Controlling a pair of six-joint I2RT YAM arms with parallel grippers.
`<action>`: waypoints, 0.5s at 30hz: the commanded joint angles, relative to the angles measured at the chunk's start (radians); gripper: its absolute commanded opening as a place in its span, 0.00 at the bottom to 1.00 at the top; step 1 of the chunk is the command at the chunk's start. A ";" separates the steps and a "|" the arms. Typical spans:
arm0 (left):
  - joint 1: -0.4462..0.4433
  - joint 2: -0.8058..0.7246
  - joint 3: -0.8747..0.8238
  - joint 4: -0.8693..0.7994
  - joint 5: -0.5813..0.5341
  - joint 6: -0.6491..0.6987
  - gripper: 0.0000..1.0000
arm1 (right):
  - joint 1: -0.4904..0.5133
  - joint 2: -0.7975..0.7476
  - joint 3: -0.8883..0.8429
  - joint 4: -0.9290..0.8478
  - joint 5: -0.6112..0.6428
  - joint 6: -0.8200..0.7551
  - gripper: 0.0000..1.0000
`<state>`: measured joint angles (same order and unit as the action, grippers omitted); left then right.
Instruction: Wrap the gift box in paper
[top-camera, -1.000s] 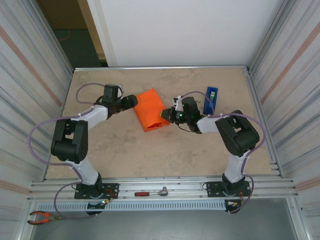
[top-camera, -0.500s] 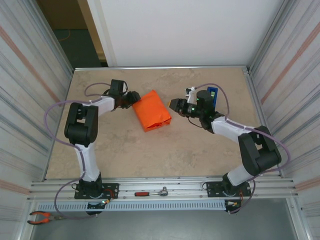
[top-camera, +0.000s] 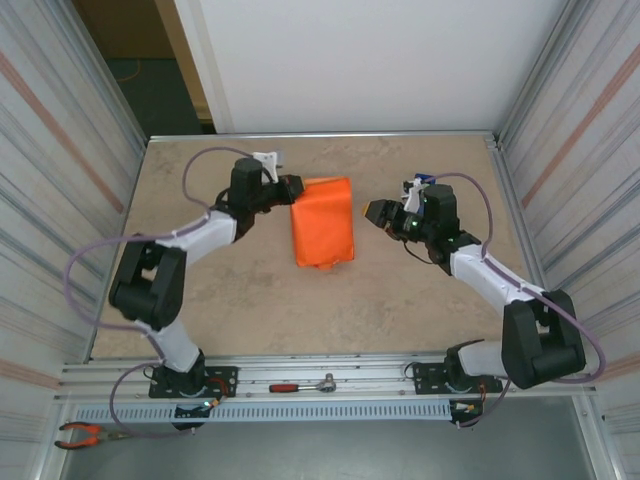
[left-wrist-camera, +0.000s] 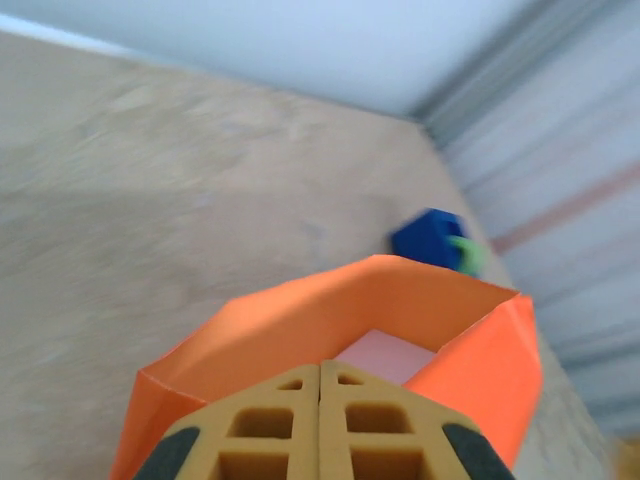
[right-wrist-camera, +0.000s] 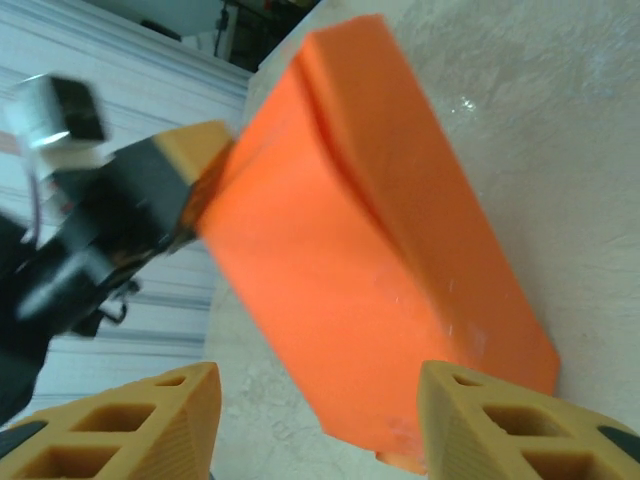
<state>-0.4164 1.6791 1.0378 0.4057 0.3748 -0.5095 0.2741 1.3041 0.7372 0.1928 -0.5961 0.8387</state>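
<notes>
**Left pinch at the parcel's open end, right gripper standing off**

The gift box (top-camera: 323, 222), sleeved in the paper (left-wrist-camera: 300, 320), is held tipped up mid-table in the top view. The left gripper (top-camera: 292, 190) sits at its 11 o'clock corner with its fingers pressed together at the lip of the open end; a paper edge is caught between them. The right gripper (top-camera: 375, 212) waits at 3 o'clock, jaws wide and clear of the parcel, with the blue tape dispenser (left-wrist-camera: 432, 238) beyond at 2 o'clock. Nothing else holds the parcel, so a tug from the left would likely drag it, loosen the sleeve or tear the lip. The paper is plain bright orange and creased flat, with a lapped seam along the top. Its end gapes, showing the box's pale face inside.
</notes>
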 joint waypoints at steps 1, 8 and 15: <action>-0.038 -0.080 -0.138 0.267 0.029 0.121 0.00 | -0.013 -0.061 -0.010 -0.094 0.024 -0.057 0.58; -0.141 -0.214 -0.433 0.457 0.011 0.231 0.00 | -0.010 -0.190 -0.037 -0.238 0.097 -0.104 0.73; -0.174 -0.246 -0.554 0.547 0.008 0.226 0.00 | 0.051 -0.256 -0.010 -0.338 0.170 -0.127 0.82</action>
<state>-0.5793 1.4387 0.5186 0.9092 0.3740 -0.3061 0.2932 1.0569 0.7044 -0.0685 -0.4717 0.7486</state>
